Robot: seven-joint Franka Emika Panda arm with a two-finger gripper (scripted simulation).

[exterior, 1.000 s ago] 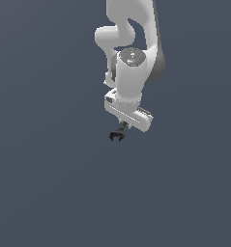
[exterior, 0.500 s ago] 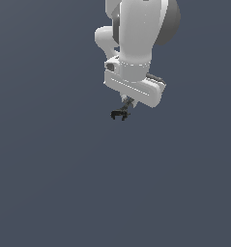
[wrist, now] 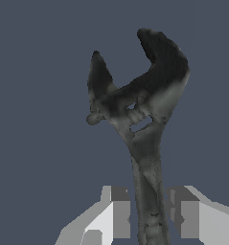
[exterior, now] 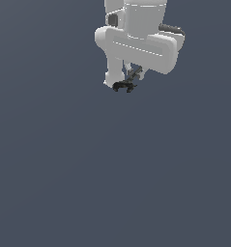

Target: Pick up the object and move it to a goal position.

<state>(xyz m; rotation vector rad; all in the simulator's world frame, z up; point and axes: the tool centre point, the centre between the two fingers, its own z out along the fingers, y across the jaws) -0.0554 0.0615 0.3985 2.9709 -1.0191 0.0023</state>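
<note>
The object (wrist: pixel 140 119), a dark-grey stick ending in a black forked head much like an adjustable wrench, is held by its shaft between the two fingers of the tool (wrist: pixel 149 217), which are closed narrowly against it on either side. In the wrist view the forked head is seen projecting well beyond the fingertips (wrist: pixel 120 210), with the shaft slightly tilted between them and not quite centred. In the exterior view the object (exterior: pixel 124 86) is seen as a small dark shape just below the tool (exterior: pixel 130 77) at the end of the white arm (exterior: pixel 138 46), and it appears to be carried clear of the flat grey bench (exterior: pixel 112 183), though the gap cannot be judged exactly. The step in hand is judged to be the carry towards the goal, whose place is not marked in either view. It is best done with the grip kept firm and the motion kept smooth, since the long overhang of the heavy head could let the shaft pivot or slip between the pads. No container of any kind is visible, so nothing can be said of contents.
</note>
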